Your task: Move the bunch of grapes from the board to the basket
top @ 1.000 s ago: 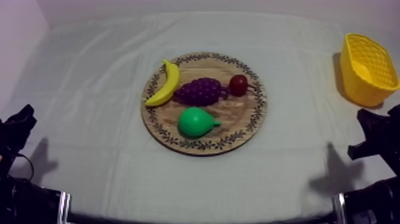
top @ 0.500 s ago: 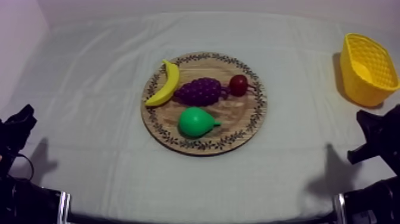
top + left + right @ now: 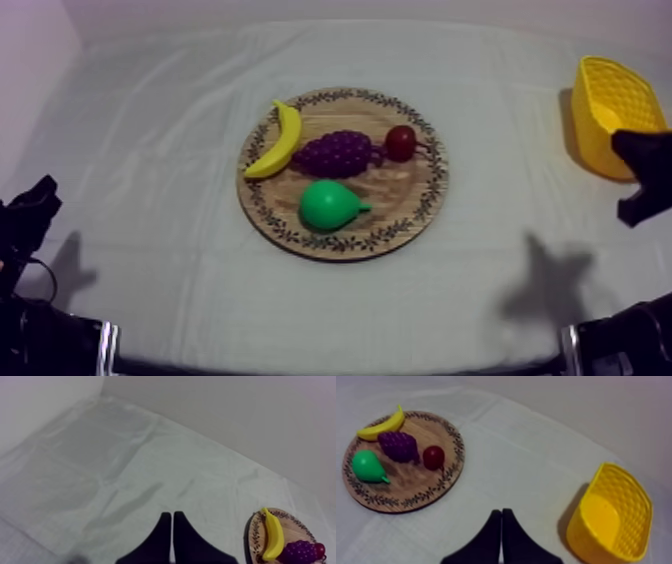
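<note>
A purple bunch of grapes [image 3: 338, 153] lies in the middle of the round wooden board [image 3: 425, 200], between a banana [image 3: 277, 140] and a small red fruit [image 3: 401, 142], with a green pear [image 3: 329, 205] in front. The yellow basket [image 3: 612, 112] stands at the far right. My right gripper [image 3: 640, 170] hovers just in front of the basket, raised off the cloth; its fingers [image 3: 500, 526] lie together, shut on nothing, with the grapes [image 3: 399, 446] and basket [image 3: 611, 516] ahead. My left gripper [image 3: 32, 205] rests low at the left, fingers [image 3: 172, 528] shut, the board [image 3: 252, 536] off to its side.
Grey-white cloth [image 3: 150, 150] covers the table, with open room left of the board and between the board and the basket. A pale wall [image 3: 30, 40] rises at the far left.
My right arm has lifted from its low resting place and moved up toward the basket. Its shadow on the cloth shifted left. The left arm and the fruit have not moved.
</note>
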Robot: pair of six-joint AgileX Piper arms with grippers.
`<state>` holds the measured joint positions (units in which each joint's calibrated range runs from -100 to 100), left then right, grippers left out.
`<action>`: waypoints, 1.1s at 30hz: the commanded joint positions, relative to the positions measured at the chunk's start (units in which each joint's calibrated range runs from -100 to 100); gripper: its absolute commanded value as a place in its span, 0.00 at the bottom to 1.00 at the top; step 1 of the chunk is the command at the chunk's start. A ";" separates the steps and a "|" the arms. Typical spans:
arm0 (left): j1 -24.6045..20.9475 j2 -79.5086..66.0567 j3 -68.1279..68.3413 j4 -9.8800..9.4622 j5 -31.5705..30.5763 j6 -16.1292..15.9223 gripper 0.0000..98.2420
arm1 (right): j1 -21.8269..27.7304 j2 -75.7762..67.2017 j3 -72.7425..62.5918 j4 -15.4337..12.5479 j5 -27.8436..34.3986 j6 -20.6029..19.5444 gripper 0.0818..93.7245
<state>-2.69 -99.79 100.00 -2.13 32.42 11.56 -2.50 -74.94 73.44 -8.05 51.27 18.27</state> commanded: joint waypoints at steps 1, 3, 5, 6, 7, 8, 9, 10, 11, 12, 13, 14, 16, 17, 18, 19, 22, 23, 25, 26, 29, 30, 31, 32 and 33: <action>-0.03 0.05 0.00 0.01 -0.01 -0.01 0.00 | -0.23 8.59 -11.51 -0.96 3.55 1.58 0.01; -0.03 0.05 0.00 0.01 -0.01 0.01 0.00 | -0.45 13.44 -16.71 -1.90 6.57 2.90 0.01; -0.03 0.05 0.00 0.01 -0.01 0.00 0.00 | -0.90 18.31 -21.85 -2.72 9.55 4.03 0.01; -0.03 0.05 0.00 0.01 -0.01 0.01 0.00 | -1.28 20.81 -24.37 -3.01 11.07 4.47 0.01; -0.03 0.05 0.00 0.01 -0.01 0.02 0.00 | -1.69 23.33 -26.80 -3.28 12.59 4.87 0.01; -0.03 0.05 0.00 0.01 -0.01 0.01 0.00 | -2.09 25.92 -29.17 -3.59 14.19 5.32 0.01; -0.03 0.05 0.00 0.01 -0.01 0.00 0.00 | -2.46 28.51 -31.43 -3.95 15.72 5.78 0.01; -0.03 0.05 0.00 0.01 -0.01 0.00 0.00 | -2.81 31.03 -33.58 -4.31 17.08 6.27 0.01; -0.03 0.05 0.00 0.01 -0.01 0.00 0.00 | -3.12 33.48 -35.62 -4.69 18.25 6.80 0.01; -0.03 0.05 0.00 0.01 -0.01 0.00 0.00 | -3.44 35.81 -37.51 -5.05 19.17 7.31 0.01; -0.03 0.05 0.00 0.01 -0.01 -0.01 0.00 | -3.79 38.00 -39.27 -5.41 19.81 7.84 0.01; -0.03 0.05 0.00 0.01 -0.01 -0.01 0.00 | -4.25 40.07 -40.90 -5.69 20.26 8.38 0.01; -0.03 0.05 0.00 0.01 -0.01 -0.01 0.00 | -5.34 43.86 -43.80 -6.09 20.80 9.37 0.01; -0.03 0.05 0.00 0.01 -0.01 -0.01 0.00 | -5.82 45.62 -45.14 -6.31 21.00 9.89 0.01; -0.03 0.05 0.00 0.01 -0.01 -0.01 0.00 | -6.31 47.29 -46.38 -6.52 21.16 10.39 0.01; -0.03 0.05 0.00 0.01 -0.01 -0.01 0.00 | -6.88 48.96 -47.61 -6.69 21.30 10.82 0.01; -0.03 0.05 0.00 0.01 -0.01 0.02 0.00 | -7.98 54.16 -51.57 -7.43 22.36 12.22 0.01; -0.03 0.05 0.00 0.01 -0.01 0.01 0.00 | -8.23 55.89 -52.91 -7.71 22.84 12.71 0.01; -0.03 0.05 0.00 0.01 -0.01 0.00 0.00 | -8.77 59.32 -55.50 -8.24 23.72 13.60 0.01; -0.03 0.05 0.00 0.01 -0.01 0.01 0.00 | -9.02 61.08 -56.76 -8.43 24.18 14.02 0.01; -0.03 0.05 0.00 0.01 -0.01 0.01 0.00 | -10.03 66.44 -60.34 -8.70 25.12 14.83 0.01; -0.03 0.05 0.00 0.01 -0.01 0.02 0.00 | -10.34 68.23 -61.32 -8.85 25.28 15.11 0.01; -0.03 0.05 0.00 0.01 -0.01 0.02 0.00 | -10.62 69.96 -62.17 -9.08 25.27 15.42 0.00; -0.03 0.05 0.00 0.01 -0.01 0.01 0.00 | -10.98 71.61 -62.87 -9.25 25.05 15.63 0.00; -0.03 0.05 0.00 0.01 -0.01 0.01 0.00 | -11.37 73.15 -63.42 -9.36 24.75 15.76 0.00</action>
<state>-2.69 -99.79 100.00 -2.13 32.42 11.56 -13.47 -6.27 10.88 -17.50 76.37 33.92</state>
